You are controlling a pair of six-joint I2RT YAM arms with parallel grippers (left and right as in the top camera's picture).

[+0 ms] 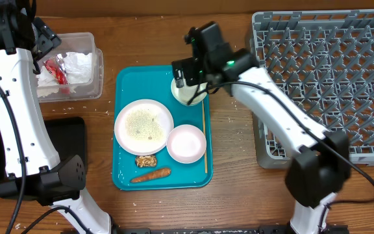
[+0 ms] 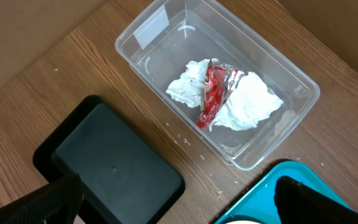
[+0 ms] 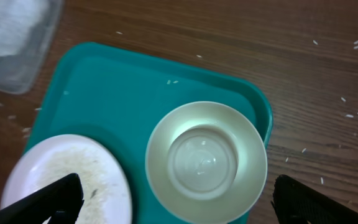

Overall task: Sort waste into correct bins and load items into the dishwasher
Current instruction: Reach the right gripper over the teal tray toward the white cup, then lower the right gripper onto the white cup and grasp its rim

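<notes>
Two scraps lie nearest, just inside the front rim of the teal tray: a tapered orange carrot piece and, just behind it, a knobbly brown nut-like lump, close together. Behind them sit the large white round plate, dusted with white rice grains, and the smaller pinkish-white plate, smooth and bare, their rims nearly meeting. A thin wooden stick lies straight along the tray's right rim. Left of the tray, the flat black tray, matte with rounded corners, sits under the left arm.

Farther back, the glossy white bowl stands upright in the tray's far right corner, close to the rim. The right gripper hangs over it with its fingers wide apart, holding nothing. A strip of bare wood on the table, flecked with stray rice, separates the tray from the grey pegged dish rack on the right.

At the far left, the clear plastic tub holds the crumpled white napkin and the shiny red wrapper lying on it. Only a narrow gap of wood parts the tub from the teal tray's corner. The left gripper hovers above the tub, fingers spread and empty.
</notes>
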